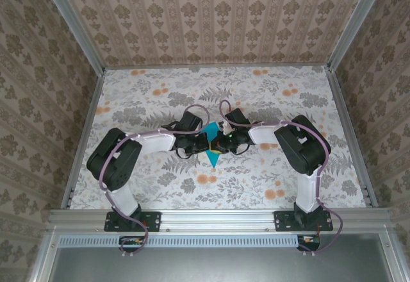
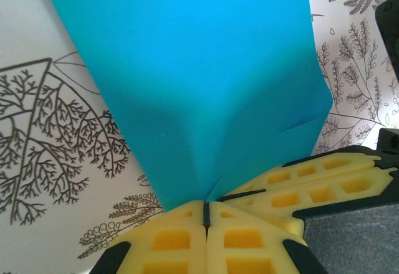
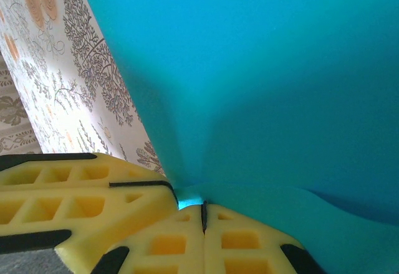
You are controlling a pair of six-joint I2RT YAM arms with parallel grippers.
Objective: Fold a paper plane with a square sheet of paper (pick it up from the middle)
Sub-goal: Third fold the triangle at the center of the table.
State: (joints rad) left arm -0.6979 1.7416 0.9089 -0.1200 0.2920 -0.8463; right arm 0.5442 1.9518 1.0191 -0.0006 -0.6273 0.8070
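Yellow and waffle-moulded, the left fingers (image 2: 209, 217) sit at the bottom of their wrist view, clenched on the lower edge of the teal paper plane (image 2: 206, 81), with no gap at the seam between them. The right fingers (image 3: 206, 217) are pinched shut on the same paper from the other side, and the two pairs lie just beside each other. Both bites look to be near the middle of the plane, so I judge this to be the pickup from the middle.

To do it well, both pinches should hold firm and both arms should move as one. Any pull apart or twist between them would tear or skew the thin sheet. The paper already buckles softly above each bite, so a gentle, level rise seems wise. The fingers are packed close, and knocking them together could shift the crease.

The wrist views show the bite itself, the shadowed hollow in the paper, and the leaf-printed counter (image 2: 56, 118) behind it. From above, the plane's kite outline is plain. Its sharp point aims toward the arm bases, and it sits at mid-counter between the two inward-bent arms. That view is too small to judge the grip. No view settles whether the plane clears the counter.
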